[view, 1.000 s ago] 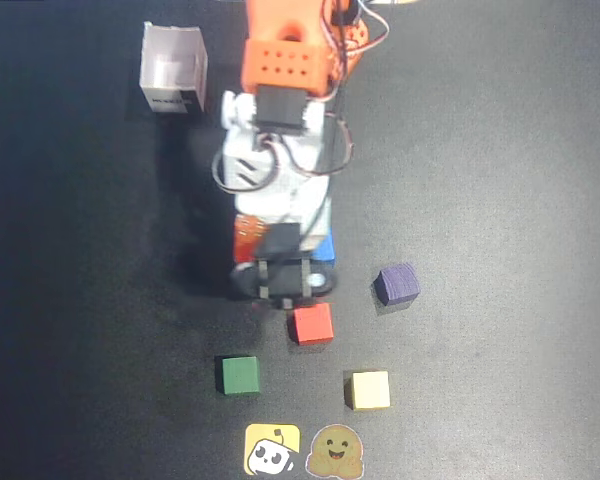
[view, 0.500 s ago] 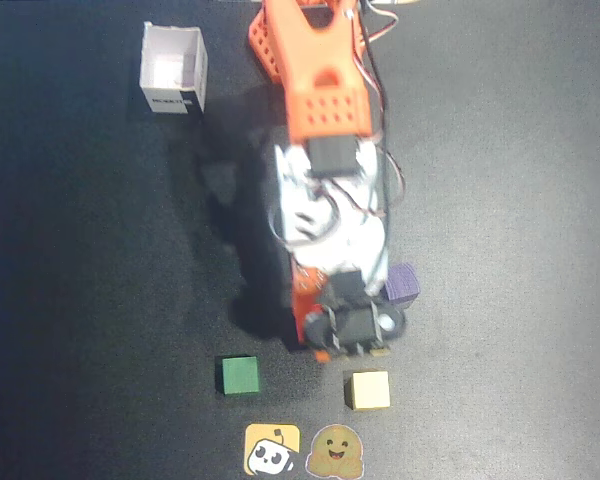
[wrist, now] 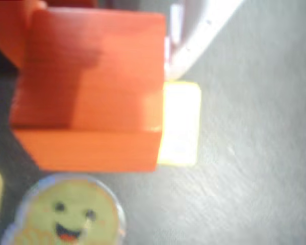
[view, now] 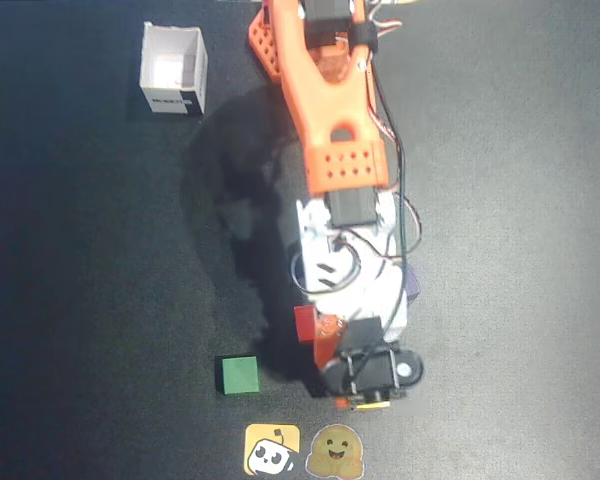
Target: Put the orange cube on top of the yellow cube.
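Orange cube [wrist: 86, 87] fills the upper left of the wrist view, held off the tabletop [view: 520, 300] in the hand [view: 365, 400]; an orange finger [wrist: 7, 30] shows against its top left corner and a pale finger [wrist: 204, 25] runs along its right side, so the hand is clenched on the cube. Yellow cube [wrist: 181, 125] sits below it on the tabletop, only its right strip showing past the orange cube's right edge; whether the two touch cannot be told. In the overhead view the arm [view: 330, 120] covers both cubes. A red-orange cube [view: 304, 323] peeks out at the arm's left edge, a purple cube [view: 413, 283] at its right edge. Green cube [view: 240, 375] lies apart to the left. Smiling round sticker [wrist: 66, 212] lies just below the orange cube in the wrist view; a yellow face sticker [view: 272, 450] lies beside it. White open box [view: 173, 68] stands at upper left, well apart.
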Robot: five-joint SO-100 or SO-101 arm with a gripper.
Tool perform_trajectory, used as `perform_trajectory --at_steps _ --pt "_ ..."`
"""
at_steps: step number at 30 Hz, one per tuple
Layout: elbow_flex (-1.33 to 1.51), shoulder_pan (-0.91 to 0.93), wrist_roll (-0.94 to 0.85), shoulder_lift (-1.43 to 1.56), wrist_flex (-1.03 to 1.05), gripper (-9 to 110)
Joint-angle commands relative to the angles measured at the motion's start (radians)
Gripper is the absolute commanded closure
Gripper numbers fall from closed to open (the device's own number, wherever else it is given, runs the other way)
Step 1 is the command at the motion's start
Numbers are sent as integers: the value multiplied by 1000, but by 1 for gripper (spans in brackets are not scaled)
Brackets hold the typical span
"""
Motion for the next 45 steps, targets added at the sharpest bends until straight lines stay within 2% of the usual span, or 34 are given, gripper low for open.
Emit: perform_trajectory --at_steps 1,10,16,24,45 --pt "-71 -20 21 -14 -32 86" --pt "-77 -49 37 -51 -78 86" --pt "-107 -52 -43 -35 37 86" --pt "-201 -51 -54 -44 207 86" --pt "-310 -37 -80 -190 218 86"
